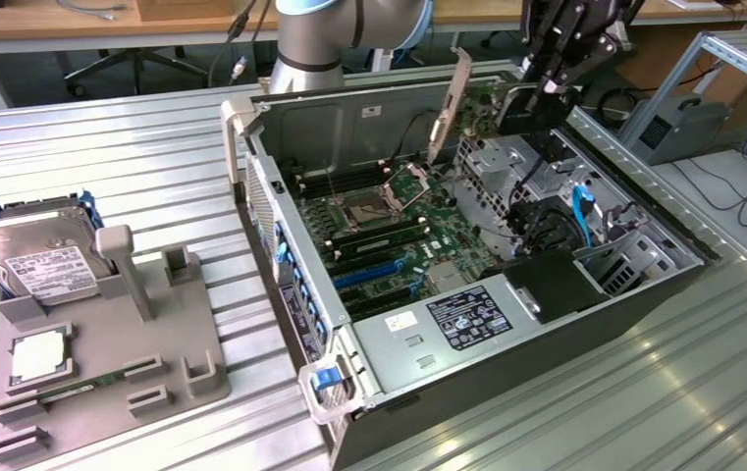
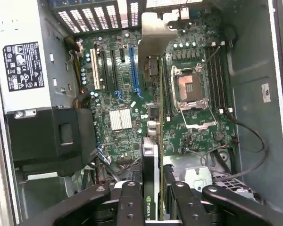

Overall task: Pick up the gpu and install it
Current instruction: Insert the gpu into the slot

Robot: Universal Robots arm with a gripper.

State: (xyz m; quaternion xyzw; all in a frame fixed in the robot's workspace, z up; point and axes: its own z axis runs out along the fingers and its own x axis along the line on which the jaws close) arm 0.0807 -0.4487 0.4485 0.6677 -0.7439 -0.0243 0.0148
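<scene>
The gpu (image 2: 150,160) hangs on edge above the open case (image 1: 687,265), at about one o'clock in the exterior view, over the motherboard (image 2: 122,117). The gripper (image 2: 151,205) is clenched on the end opposite its bracket (image 1: 455,98). To my eye the pickup is done, but the card isn't seated in a slot yet.

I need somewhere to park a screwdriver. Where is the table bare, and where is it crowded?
Bare table: the wide stretch at the exterior view's right of the computer case, and the slats behind the gray tray. Crowded: the tray with its hard drive, and the case interior, with the tool holding the gpu above it.
</scene>
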